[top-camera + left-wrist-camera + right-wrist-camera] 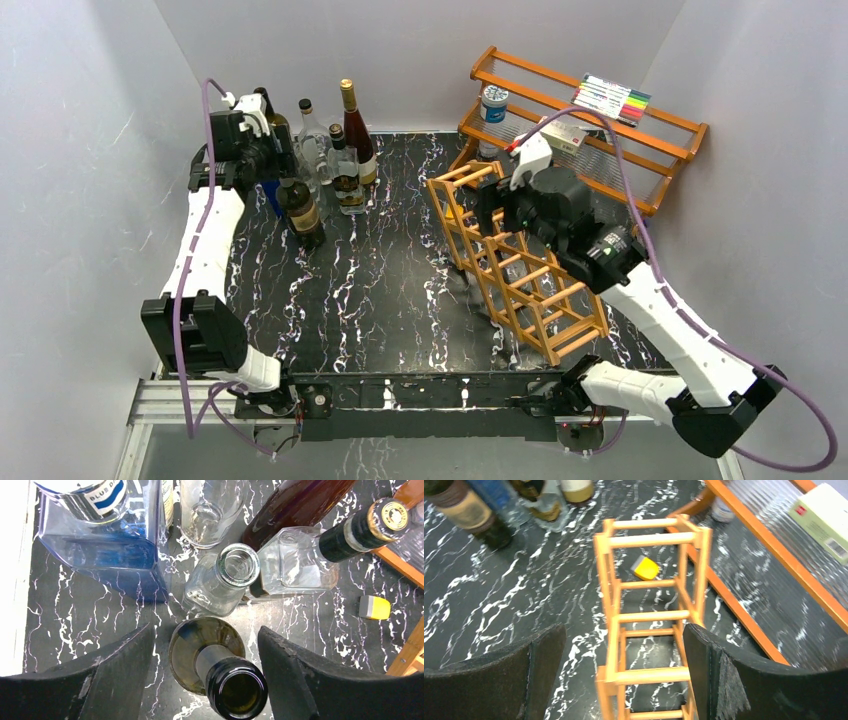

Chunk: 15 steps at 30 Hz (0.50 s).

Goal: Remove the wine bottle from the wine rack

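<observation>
Black marbled desk (390, 290), plain grey walls (420, 50). The wine bottle (220, 675) stands upright on the desk in the far-left bottle cluster (335, 150), well apart from the wine rack (515, 265); the rack cells I can see hold nothing. Left tool (206, 635) sits straight above the bottle, released, fingers (115, 670) either side and not touching. Right tool (624, 630) hangs wide open over the rack. Looks basically done to me: the left arm only needs to lift straight up.

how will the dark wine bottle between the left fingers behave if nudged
The wine bottle stands upright, tall and narrow, so a push could probably tip it into the clear bottle beside it. Smooth glass: likely slippery, breakable. Uncorked and seemingly empty, so probably light.
</observation>
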{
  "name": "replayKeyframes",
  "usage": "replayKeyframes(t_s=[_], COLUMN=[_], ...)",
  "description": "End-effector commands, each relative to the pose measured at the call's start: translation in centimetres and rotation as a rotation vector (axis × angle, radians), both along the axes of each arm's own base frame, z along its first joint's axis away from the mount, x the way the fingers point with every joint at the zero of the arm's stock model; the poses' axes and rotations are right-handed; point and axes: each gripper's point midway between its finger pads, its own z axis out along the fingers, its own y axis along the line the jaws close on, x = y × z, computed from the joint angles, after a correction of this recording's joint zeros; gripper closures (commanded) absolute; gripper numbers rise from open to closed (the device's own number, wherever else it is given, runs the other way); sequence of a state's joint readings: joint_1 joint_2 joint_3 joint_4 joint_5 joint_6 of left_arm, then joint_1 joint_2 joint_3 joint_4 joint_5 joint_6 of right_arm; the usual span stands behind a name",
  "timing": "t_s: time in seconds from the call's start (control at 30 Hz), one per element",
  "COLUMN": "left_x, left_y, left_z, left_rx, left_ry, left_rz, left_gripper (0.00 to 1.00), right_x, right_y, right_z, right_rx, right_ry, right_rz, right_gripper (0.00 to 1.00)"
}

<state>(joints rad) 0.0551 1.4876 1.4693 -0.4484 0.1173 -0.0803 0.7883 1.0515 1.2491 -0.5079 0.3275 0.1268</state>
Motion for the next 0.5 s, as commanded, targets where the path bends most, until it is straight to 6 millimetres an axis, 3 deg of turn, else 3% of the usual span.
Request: replayKeyframes(t_s=[0.0, 0.13, 0.27, 0.47], left_x=[-1.1, -1.8, -3.4, -7.0], left_y=[-0.7, -1.5, -2.9, -9.3], left_z=[4.9, 7.0, 11.6, 17.2], left_rx=[0.001, -0.021, -0.068, -0.068], left_ry=[-0.122, -0.168, -0.265, -0.401], left_rz=[-0.042, -0.074, -0.123, -0.312], left_gripper=[0.21, 0.02, 0.02, 0.02], right_x=[1.8, 2.9, 3.0, 1.4], right_y=[-2.2, -5.5, -8.2, -12.5], right_z=[3.2, 4.7, 6.4, 10.6], right_rx=[0.119, 0.167, 0.185, 0.161], right_ry=[-0.027, -0.055, -0.087, -0.203], right_rz=[-0.017, -0.089, -0.147, -0.312], right_gripper=[0.02, 0.02, 0.02, 0.02])
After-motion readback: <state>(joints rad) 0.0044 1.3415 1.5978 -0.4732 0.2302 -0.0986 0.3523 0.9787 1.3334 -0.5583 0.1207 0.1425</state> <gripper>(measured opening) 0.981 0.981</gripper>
